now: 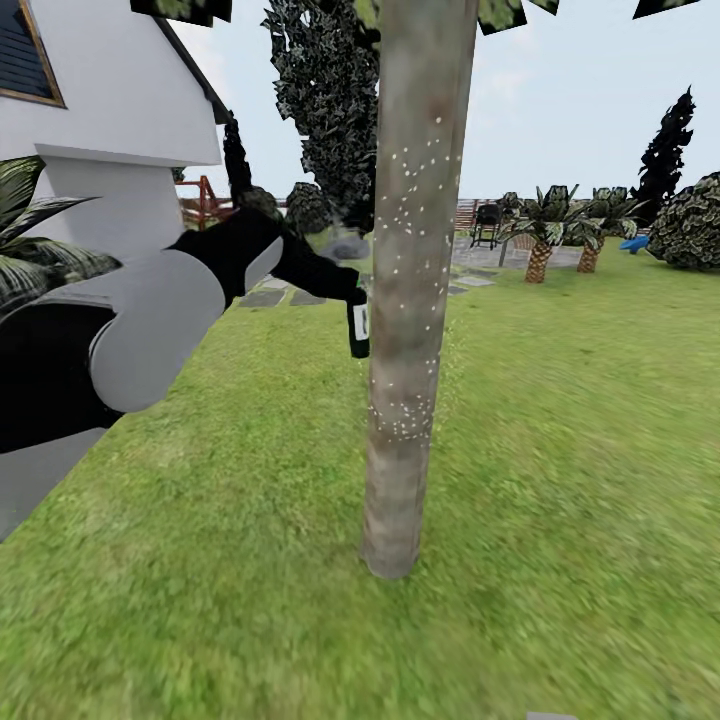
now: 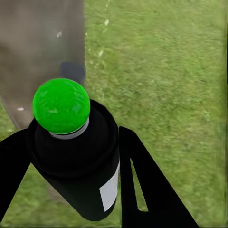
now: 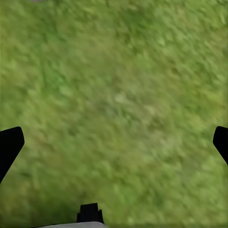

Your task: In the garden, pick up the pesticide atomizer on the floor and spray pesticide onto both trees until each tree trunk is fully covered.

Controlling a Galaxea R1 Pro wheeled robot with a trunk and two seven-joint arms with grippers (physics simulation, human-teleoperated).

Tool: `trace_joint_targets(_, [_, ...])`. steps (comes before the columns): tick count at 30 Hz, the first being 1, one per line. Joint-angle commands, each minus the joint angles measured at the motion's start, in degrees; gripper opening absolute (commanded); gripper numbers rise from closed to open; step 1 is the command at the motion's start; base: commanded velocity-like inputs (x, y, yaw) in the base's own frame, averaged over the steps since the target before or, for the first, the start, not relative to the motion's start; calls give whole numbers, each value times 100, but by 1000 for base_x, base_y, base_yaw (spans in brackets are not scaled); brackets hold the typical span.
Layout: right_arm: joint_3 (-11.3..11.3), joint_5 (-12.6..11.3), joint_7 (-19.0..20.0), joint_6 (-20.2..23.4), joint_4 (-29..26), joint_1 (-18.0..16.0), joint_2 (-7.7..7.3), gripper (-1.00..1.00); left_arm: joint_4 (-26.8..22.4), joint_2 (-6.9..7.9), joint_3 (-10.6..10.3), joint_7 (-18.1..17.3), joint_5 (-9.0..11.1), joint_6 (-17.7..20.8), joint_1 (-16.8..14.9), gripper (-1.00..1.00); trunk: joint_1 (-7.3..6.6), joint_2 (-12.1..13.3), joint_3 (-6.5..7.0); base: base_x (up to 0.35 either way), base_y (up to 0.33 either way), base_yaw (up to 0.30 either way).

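Head view: I am holding the pesticide atomizer (image 1: 358, 329) clamped in my left gripper (image 1: 352, 300), just beside the tree trunk (image 1: 410, 300). White droplets (image 1: 412, 190) are speckling its middle; I judge its base and the other tree remain. My right gripper (image 3: 114, 142) is hanging spread wide over lawn (image 3: 118, 95).

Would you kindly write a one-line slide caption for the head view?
Left gripper holds the small dark white-labelled atomizer bottle beside a pale mottled tree trunk flecked with white droplets.

Head view looks forward at the near pale mottled tree trunk (image 1: 405, 300), 12 o'clock; both wrist views face green lawn (image 3: 114, 95) closely.
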Motion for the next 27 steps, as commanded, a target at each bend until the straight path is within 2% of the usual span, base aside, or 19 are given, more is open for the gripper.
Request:
trace_joint_targets(1, [50, -58, 1, -40, 23, -10, 2, 100, -11, 0, 27, -28, -11, 22, 65, -100, 1, -9, -8, 0, 0, 0])
trace_joint_targets(5, [50, -58, 1, -40, 23, -10, 2, 100, -11, 0, 31, -23, -21, -202, 463, -100, 1, -9, -8, 0, 0, 0])
trace_joint_targets(15, [45, -58, 1, -40, 23, -10, 1, 100, -11, 0, 36, 13, -40, -589, 1155, -100, 1, -9, -8, 0, 0, 0])
trace_joint_targets(23, [50, -58, 1, -40, 23, -10, 2, 100, -15, 0, 42, 22, -41, -766, 1331, -100, 1, -9, -8, 0, 0, 0])
trace_joint_targets(27, [50, -58, 1, -40, 23, -10, 2, 100, -19, 0, 43, 28, -53, -994, 1577, -100, 1, -9, -8, 0, 0, 0])
